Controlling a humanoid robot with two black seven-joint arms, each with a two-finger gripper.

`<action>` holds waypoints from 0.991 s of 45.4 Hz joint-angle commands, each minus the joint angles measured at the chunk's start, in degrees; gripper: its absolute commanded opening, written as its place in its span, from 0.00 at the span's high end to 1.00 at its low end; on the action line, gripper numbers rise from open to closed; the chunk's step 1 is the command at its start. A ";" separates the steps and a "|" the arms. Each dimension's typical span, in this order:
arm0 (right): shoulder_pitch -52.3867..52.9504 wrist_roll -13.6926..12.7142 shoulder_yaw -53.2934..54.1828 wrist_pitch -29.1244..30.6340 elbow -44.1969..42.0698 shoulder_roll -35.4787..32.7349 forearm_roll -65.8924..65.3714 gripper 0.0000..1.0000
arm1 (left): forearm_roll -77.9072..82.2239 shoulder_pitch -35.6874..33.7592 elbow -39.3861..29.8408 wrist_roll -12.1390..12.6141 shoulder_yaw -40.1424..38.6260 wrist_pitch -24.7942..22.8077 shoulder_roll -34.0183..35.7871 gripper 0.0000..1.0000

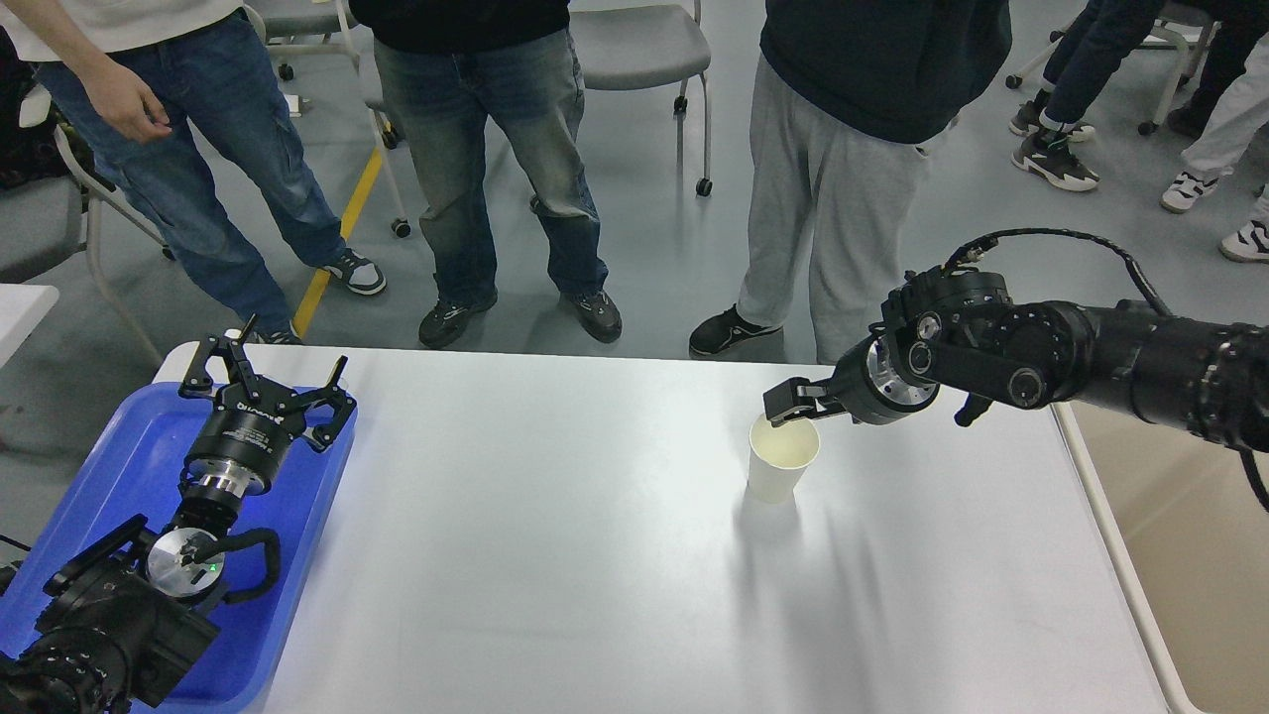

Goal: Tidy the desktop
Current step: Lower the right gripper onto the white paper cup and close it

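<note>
Nearest, my left gripper (266, 372) hangs spread open and empty over the blue tray (119, 446), the white desktop (555, 555) stretches smooth ahead, and farther right my right gripper (790, 402) pinches the far rim of the upright paper cup (781, 461), probably light, crushable, best held gently by its wall.

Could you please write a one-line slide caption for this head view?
Right gripper at the rim of a paper cup on the white desktop; left gripper open above a blue tray.
</note>
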 commanded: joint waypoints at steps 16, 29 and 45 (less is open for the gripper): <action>-6.88 0.32 1.33 -3.98 -4.96 1.15 -4.39 0.00 | 0.00 0.00 0.00 0.00 0.02 0.00 0.00 0.00; -10.22 0.32 2.38 -8.03 -6.46 1.24 -4.30 0.00 | 0.00 0.00 0.00 0.00 0.02 0.00 0.00 0.00; -12.94 0.41 3.96 -10.75 -7.60 1.42 -4.30 0.02 | 0.00 0.00 0.00 0.00 0.02 0.00 0.00 0.00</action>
